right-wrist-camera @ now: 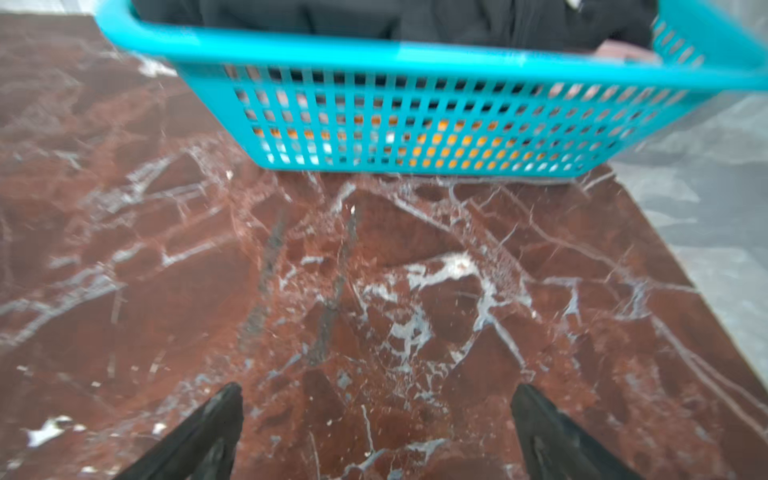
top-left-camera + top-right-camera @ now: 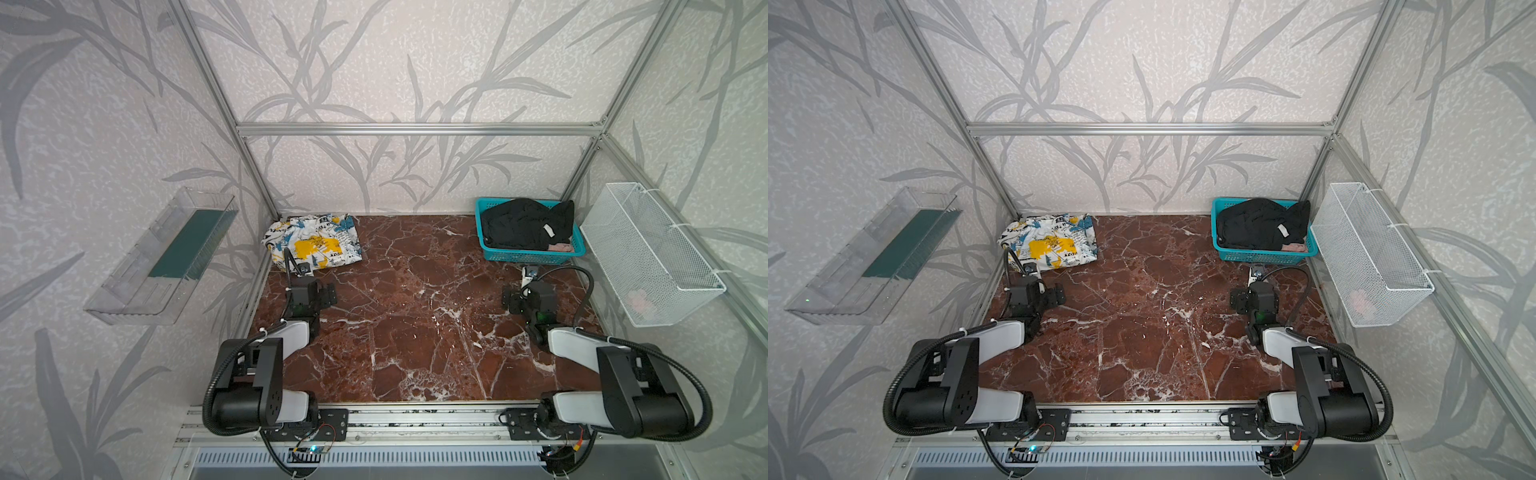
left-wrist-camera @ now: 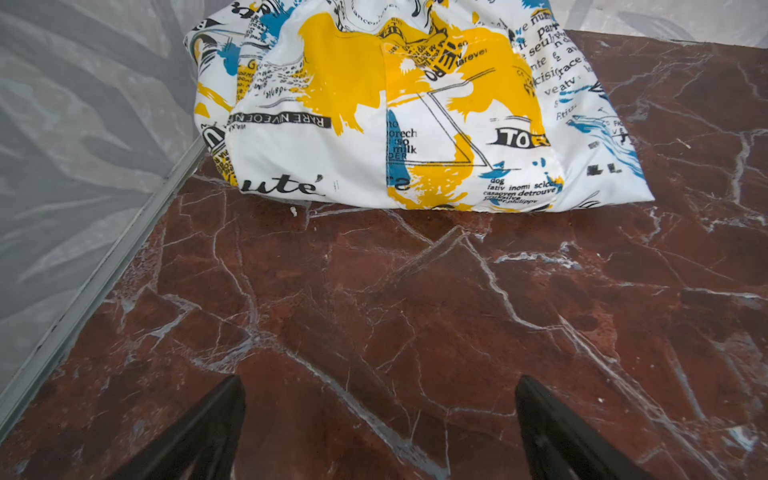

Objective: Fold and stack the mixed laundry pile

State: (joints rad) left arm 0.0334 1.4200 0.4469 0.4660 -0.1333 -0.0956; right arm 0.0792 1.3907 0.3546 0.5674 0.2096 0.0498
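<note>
Printed garment [image 2: 313, 243]: white with yellow, blue and black print, in the far left corner of the table [image 2: 415, 332]. Legible words: "milk", "dog", "TO", "ute'".
Black garment [image 2: 519, 224]: heaped in the teal basket [image 2: 528, 258], far right. Its white tag is too small to read.
Pink cloth [image 2: 560, 248]: in the basket's near right corner, touching the black garment.
Left gripper [image 3: 380, 380]: jaws wide apart, empty, near the printed garment.
Right gripper [image 1: 377, 387]: jaws wide apart, empty, facing the basket.
</note>
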